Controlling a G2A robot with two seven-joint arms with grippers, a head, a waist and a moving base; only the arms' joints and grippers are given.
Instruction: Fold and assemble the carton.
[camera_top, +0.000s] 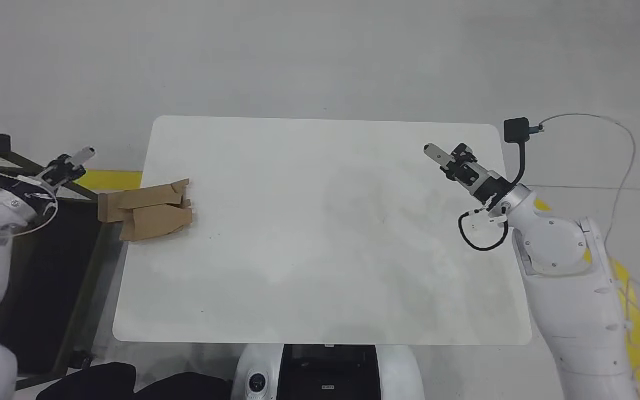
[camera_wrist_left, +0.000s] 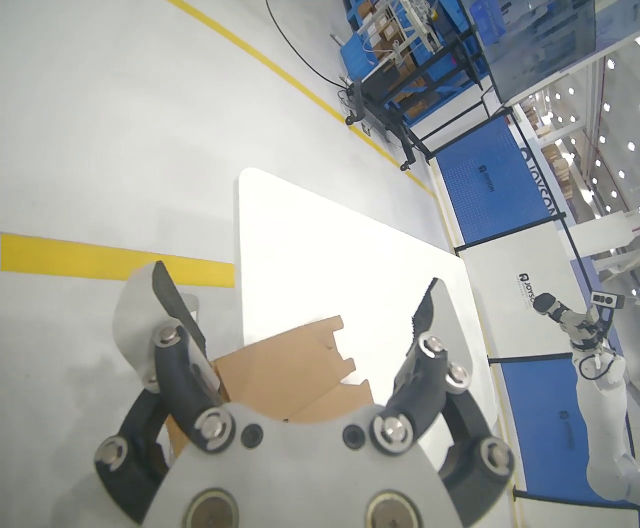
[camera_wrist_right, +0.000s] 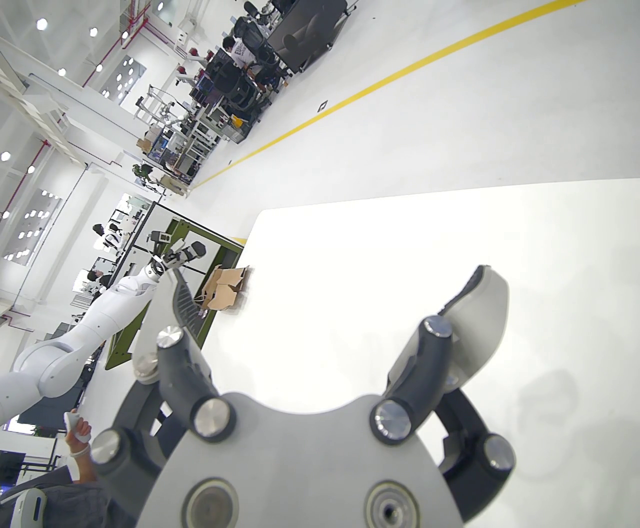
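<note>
A flattened brown carton (camera_top: 148, 211) lies at the left edge of the white table (camera_top: 330, 240), part of it hanging over the edge. In the left wrist view the carton (camera_wrist_left: 285, 370) sits just beyond my left gripper (camera_wrist_left: 295, 295), which is open and empty. From above, the left gripper (camera_top: 72, 162) hangs off the table's left side, a short way from the carton. My right gripper (camera_top: 440, 156) is over the far right part of the table, open and empty. The right wrist view shows the gripper (camera_wrist_right: 330, 295) wide apart, with the carton (camera_wrist_right: 225, 288) far off across the table.
A dark cart or rack (camera_top: 50, 280) stands beside the table's left edge, under the left arm. A cable with a small black box (camera_top: 516, 130) hangs by the right arm. The broad middle of the table is bare white surface.
</note>
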